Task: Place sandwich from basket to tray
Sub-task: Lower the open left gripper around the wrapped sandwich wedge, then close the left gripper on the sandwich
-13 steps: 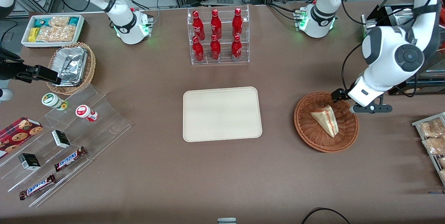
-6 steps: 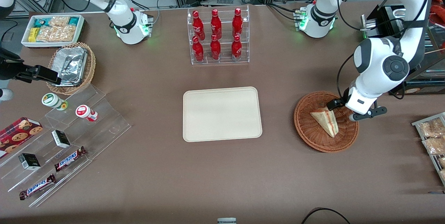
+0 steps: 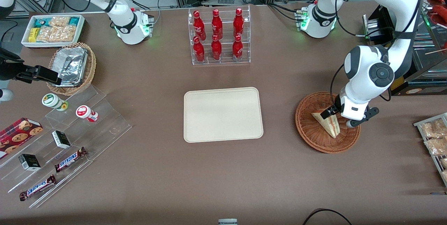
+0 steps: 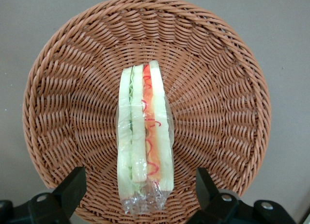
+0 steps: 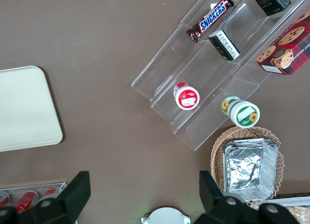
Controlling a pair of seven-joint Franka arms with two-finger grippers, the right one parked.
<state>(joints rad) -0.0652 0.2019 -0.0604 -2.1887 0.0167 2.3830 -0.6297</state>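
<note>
Now, from the front, the sandwich (image 3: 327, 123) lies in the round brown basket (image 3: 314, 135), toward the working arm's end of the table. The gripper (image 3: 338, 117) hangs high over the basket, right above the wide end of the sandwich. The flat tray (image 3: 223, 114) sits in the middle of the table, well apart from the basket, with nothing on it. A clear rack of red bottles (image 3: 218, 35) stands farther from the front camera than the tray.

From the left wrist, the sandwich (image 4: 144, 141) stands on its edge in the middle of the basket (image 4: 218, 88), so its white bread, green and red layers show through the clear wrap. The gripper (image 4: 140, 192) has its jaws spread wide, one black finger (image 4: 72, 187) on each side of the sandwich, and neither finger touches it.

From the right wrist, a corner of the tray (image 5: 24, 107) shows on the brown table.
</note>
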